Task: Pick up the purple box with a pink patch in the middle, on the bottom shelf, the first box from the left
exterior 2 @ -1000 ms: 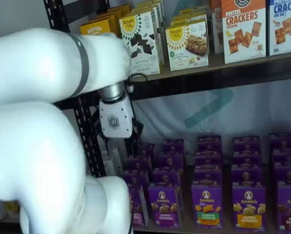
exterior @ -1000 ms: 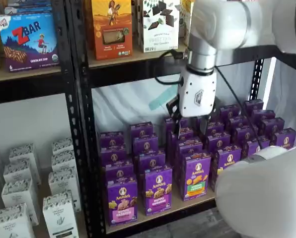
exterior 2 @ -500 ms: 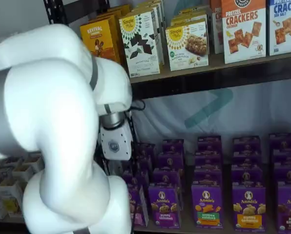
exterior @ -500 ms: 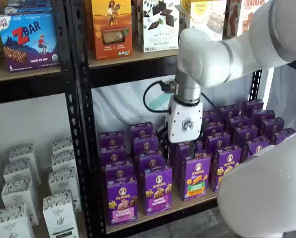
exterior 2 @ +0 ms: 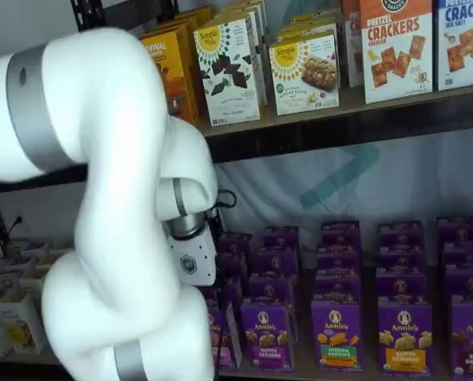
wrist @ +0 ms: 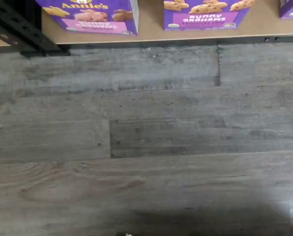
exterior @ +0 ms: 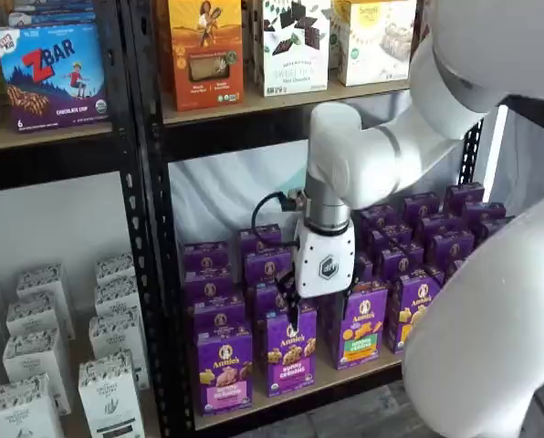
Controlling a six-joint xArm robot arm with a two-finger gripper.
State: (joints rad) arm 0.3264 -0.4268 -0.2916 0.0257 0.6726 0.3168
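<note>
On bottom shelf, purple box untouched; fingers spread, empty, hovering beside it; grasp, lift remain.

The white six-joint arm bends down from the upper right in a shelf view, its wrist vertical. The white-bodied gripper with two black fingers points straight down, its fingers spread wide with nothing between them.
</note>
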